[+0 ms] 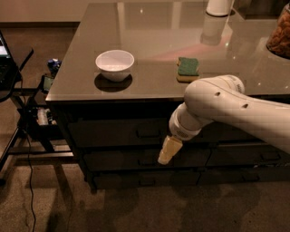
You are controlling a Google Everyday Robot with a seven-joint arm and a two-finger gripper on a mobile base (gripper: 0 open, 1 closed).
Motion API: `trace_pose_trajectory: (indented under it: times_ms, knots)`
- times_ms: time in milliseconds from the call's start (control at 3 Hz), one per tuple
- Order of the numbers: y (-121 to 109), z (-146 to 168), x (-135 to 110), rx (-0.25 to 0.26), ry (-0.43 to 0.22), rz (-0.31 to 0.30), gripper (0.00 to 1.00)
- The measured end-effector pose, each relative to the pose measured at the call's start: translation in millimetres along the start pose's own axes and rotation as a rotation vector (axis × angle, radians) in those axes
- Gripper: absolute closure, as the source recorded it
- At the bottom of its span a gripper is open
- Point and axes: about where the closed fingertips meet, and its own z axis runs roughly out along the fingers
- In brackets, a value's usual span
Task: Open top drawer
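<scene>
The top drawer (113, 132) is the tallest dark front under the left part of the counter, shut, with a small loop handle (148, 133) at its centre. Two shallower drawers (118, 159) lie below it. My gripper (167, 152) is cream-coloured, points down and left from the white arm (217, 104), and hangs in front of the second drawer, just right of and below the top drawer's handle. It holds nothing that I can see.
On the glossy counter (149, 31) stand a white bowl (114, 64), a green sponge (188, 67), a white cylinder (219, 7) and a jar of snacks (278, 31). Narrower drawers (258, 156) lie to the right. A black stand with cables (27, 122) is at the left.
</scene>
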Motion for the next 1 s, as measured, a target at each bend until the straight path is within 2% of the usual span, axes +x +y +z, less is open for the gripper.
trace_pose_trajectory:
  times_ms: [1000]
  knots:
    - [-32.3, 53.0, -3.9, 0.013, 0.011, -0.001, 0.00]
